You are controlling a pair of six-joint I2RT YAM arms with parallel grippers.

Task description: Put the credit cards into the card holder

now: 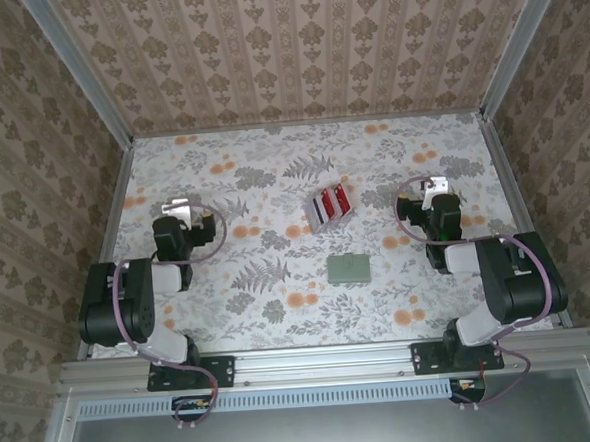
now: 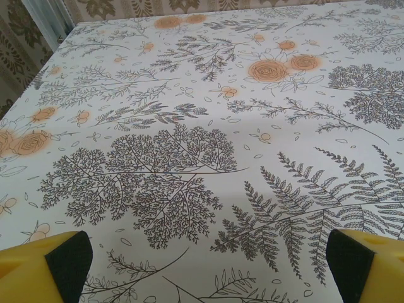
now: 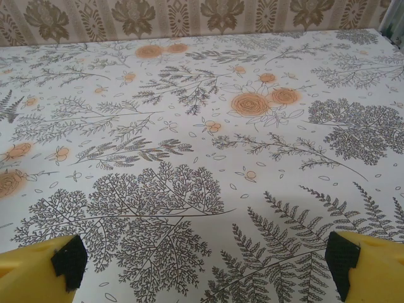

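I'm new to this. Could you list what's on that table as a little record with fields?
Surface: table, floral pattern
Cards: credit cards, fanned, mid-table
Holder: card holder, grey-green, nearer the arms, apart from the cards
Left arm: left gripper open, empty
Right arm: right gripper open, empty
Progress: cards not yet in holder
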